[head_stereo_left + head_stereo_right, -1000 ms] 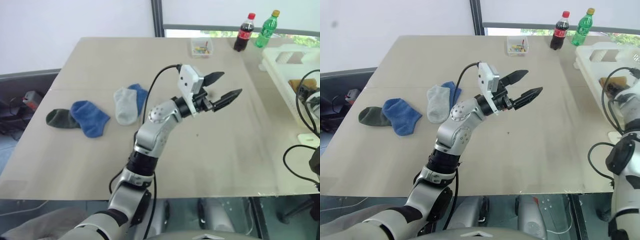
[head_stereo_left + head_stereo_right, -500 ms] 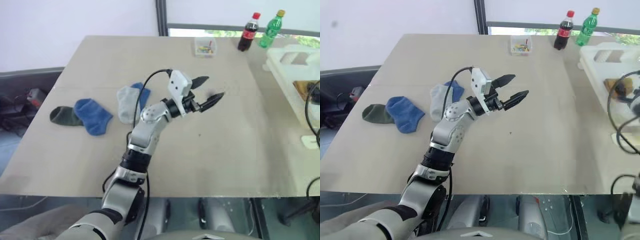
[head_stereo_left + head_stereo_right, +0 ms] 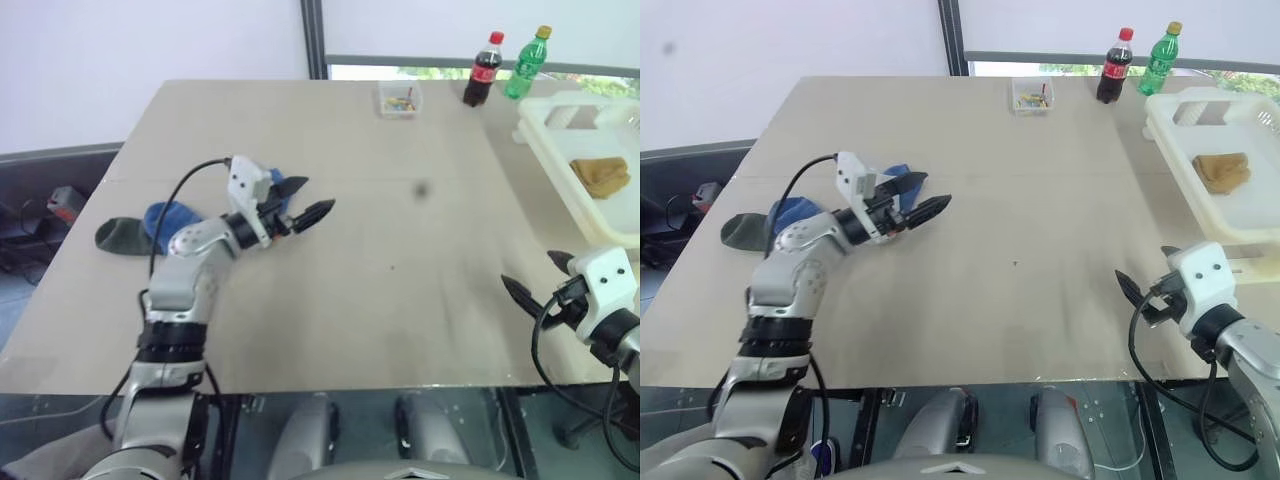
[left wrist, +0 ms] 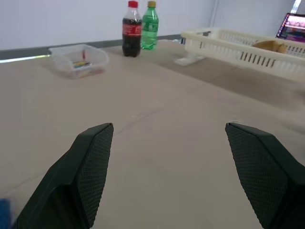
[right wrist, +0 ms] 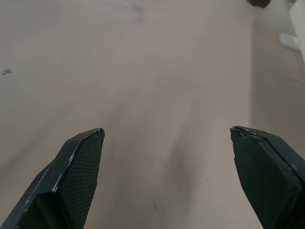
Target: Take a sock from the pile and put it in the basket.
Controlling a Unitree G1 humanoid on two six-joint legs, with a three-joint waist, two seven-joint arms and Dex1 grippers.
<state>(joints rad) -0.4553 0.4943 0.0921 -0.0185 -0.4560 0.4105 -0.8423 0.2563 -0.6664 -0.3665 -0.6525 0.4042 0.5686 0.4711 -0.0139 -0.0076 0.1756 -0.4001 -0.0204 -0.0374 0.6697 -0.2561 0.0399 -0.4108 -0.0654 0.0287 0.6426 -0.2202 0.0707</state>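
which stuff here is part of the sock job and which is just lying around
Part of the job:
- socks in the pile: blue sock, dark green sock
- basket, with a mustard-yellow sock already in it
- left tool, open, beside the pile

Just lying about:
- cola bottle
- green bottle
- small clear box

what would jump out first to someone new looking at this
The left gripper, fingers open and empty, hangs above the beige table beside a cluster of blue and dark green ankle socks at the left edge. At the right edge, a cream-white slotted plastic basket holds one mustard-yellow sock.
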